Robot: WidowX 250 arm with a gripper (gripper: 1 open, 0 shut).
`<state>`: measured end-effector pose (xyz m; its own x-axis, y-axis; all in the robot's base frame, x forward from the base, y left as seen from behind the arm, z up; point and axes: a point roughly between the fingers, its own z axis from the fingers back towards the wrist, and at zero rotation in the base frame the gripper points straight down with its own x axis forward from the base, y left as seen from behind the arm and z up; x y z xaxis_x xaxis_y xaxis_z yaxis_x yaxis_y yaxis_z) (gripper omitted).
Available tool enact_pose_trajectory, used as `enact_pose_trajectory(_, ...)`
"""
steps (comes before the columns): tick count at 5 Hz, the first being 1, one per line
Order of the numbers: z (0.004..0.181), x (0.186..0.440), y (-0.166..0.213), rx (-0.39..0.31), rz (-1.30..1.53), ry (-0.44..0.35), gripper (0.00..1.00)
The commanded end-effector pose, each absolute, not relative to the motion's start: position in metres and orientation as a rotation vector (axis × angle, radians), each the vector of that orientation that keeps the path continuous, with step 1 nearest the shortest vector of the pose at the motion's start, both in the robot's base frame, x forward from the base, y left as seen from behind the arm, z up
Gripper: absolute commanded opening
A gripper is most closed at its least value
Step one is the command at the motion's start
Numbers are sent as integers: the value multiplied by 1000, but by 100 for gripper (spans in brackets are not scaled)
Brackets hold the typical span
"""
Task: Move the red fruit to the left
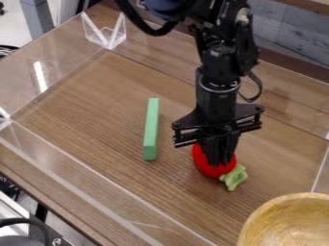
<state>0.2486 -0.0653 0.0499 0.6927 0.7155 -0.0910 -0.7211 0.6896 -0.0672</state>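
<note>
The red fruit (214, 164) lies on the wooden tabletop (90, 115) with its long axis running toward the lower right, its light green leafy cap (234, 178) at that end. The gripper (215, 152) points straight down onto it, jaws drawn in and pinching the red body, the cap sticking out beside them. A long green bar (152, 129) lies just to the left, apart from the fruit. Bare wood stretches further left to the clear wall (38, 72); a wooden bowl (293, 223) sits at the lower right corner.
</note>
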Motion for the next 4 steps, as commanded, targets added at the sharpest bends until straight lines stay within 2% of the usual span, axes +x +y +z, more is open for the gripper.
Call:
enact_pose_trajectory(1,90,257,-63,-163,793,8,0)
enact_pose_trajectory(2,123,262,-44,-200,829,-15,0)
enact_pose_trajectory(3,132,273,-23,-216,926,-41,0)
enact_pose_trajectory(4,127,277,-14,-212,994,-52,0)
